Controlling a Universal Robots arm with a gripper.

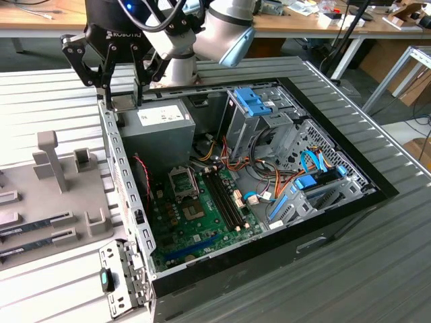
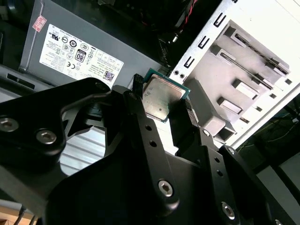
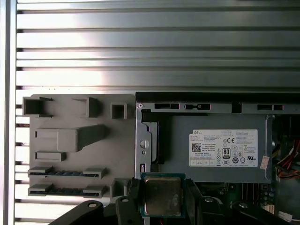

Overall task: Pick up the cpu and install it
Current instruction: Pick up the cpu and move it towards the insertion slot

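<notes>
Clamping the cpu (image 3: 161, 193), the tool (image 3: 162, 199) hangs over case (image 1: 340, 214) and ribbed table (image 1: 377, 276).

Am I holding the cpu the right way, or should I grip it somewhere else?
Your hold looks right. The gripper is shut on the cpu across two opposite thin edges, approaching from its metal-top side. A thin flat square offers only its edges to pinch.

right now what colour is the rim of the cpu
The cpu rim is green, around a silver-grey top; clearest in the first wrist view.
</notes>
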